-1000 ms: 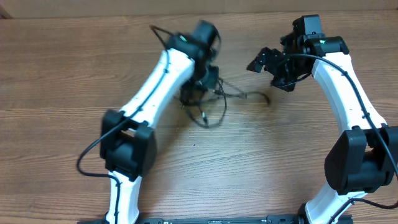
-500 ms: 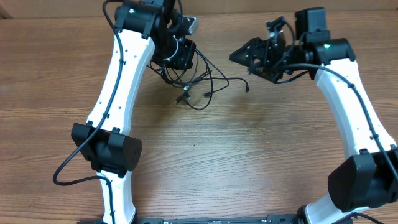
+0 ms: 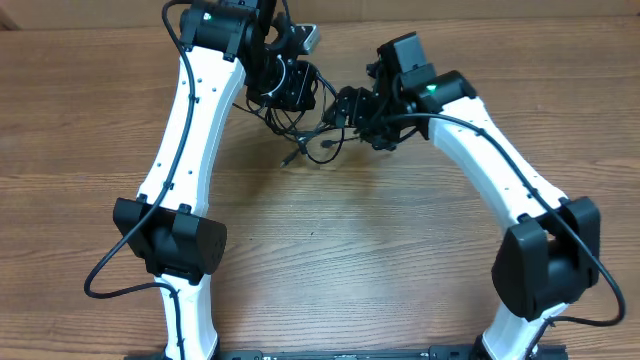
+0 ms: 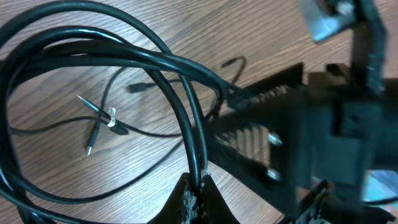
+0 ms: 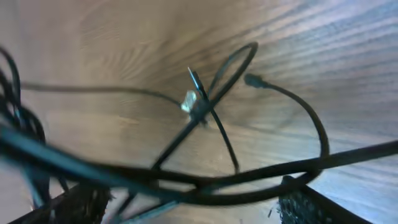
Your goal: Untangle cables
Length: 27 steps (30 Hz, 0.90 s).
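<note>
Above the cables [image 3: 318,140], L gripper [image 4: 194,190] is pinched shut on a loop. R gripper [image 5: 193,208] is wide open astride strands, holding nothing. Step: 2nd grasp. Next, prob.: R closes, pulls away.

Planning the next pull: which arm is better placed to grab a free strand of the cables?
Right, probably. The right gripper is open with strands of the cables crossing between its fingers; the left gripper is shut on the cables.

Overhead slanting down; both wrist views close, seemingly on the same cables [image 5: 211,115]
</note>
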### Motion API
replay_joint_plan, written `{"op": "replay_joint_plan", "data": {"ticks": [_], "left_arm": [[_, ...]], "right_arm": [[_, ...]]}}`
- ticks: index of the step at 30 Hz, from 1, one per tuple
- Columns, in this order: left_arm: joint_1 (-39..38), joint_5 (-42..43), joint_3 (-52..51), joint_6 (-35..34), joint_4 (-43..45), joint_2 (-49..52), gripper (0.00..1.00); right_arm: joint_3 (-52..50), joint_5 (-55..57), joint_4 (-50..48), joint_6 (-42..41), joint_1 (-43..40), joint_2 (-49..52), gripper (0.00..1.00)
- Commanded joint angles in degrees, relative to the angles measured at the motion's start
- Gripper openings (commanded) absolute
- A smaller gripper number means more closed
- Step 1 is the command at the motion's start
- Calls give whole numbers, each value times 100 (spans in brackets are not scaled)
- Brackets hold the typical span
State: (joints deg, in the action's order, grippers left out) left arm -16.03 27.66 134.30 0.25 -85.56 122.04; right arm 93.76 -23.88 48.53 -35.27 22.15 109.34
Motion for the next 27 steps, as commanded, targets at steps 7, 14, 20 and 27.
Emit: {"op": "replay_joint_plan", "data": {"ticks": [7,14,20,27], "left_arm": [[81,391,179,149,28,-232,4],[920,389,271,-46,201,-728,4],[1679,391,271,-70,179,-1025,4],[2057,389,269,-66,20,-1040,4]], "right_arm": [[85,992,74,-636,37,549,76],[70,2653,1106,-645,-103,555,53],[70,2664,1475,-363,-273,555,4],[79,2361,1591,44,-317,542,4]]}}
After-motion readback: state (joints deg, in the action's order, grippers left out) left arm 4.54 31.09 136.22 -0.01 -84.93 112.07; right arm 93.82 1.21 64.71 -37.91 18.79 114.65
